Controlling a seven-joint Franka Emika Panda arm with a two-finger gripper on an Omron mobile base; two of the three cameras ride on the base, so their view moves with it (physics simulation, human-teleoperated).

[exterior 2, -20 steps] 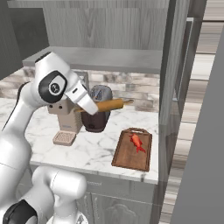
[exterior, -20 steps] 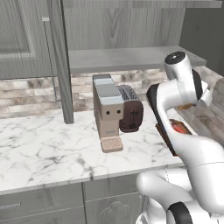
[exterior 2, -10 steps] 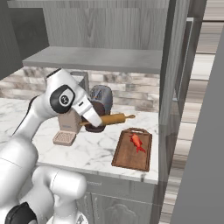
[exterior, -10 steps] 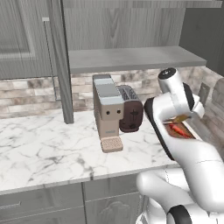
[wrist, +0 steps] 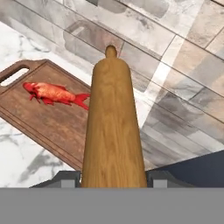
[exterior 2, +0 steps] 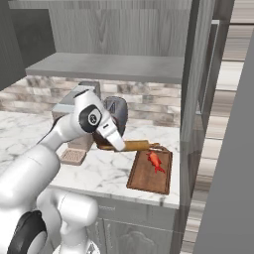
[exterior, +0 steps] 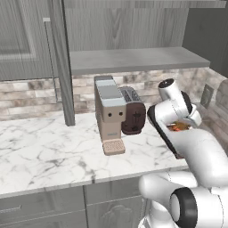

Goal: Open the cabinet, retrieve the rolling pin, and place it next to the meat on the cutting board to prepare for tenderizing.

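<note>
left base view – white arm (exterior: 178, 120) reaching low over the counter (exterior: 44, 156) beside the toaster (exterior: 132, 116), right base view – gripper (exterior 2: 115, 144) gripping the rolling pin (exterior 2: 136, 145) above the cutting board (exterior 2: 151, 172) near the meat (exterior 2: 155, 161), hand view – fingers (wrist: 65, 178) clamping the pin.

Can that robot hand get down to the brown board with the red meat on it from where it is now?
Probably yes. The hand grips the rolling pin just above the cutting board's near edge, with nothing between them, and bare board lies beside the meat.
</note>
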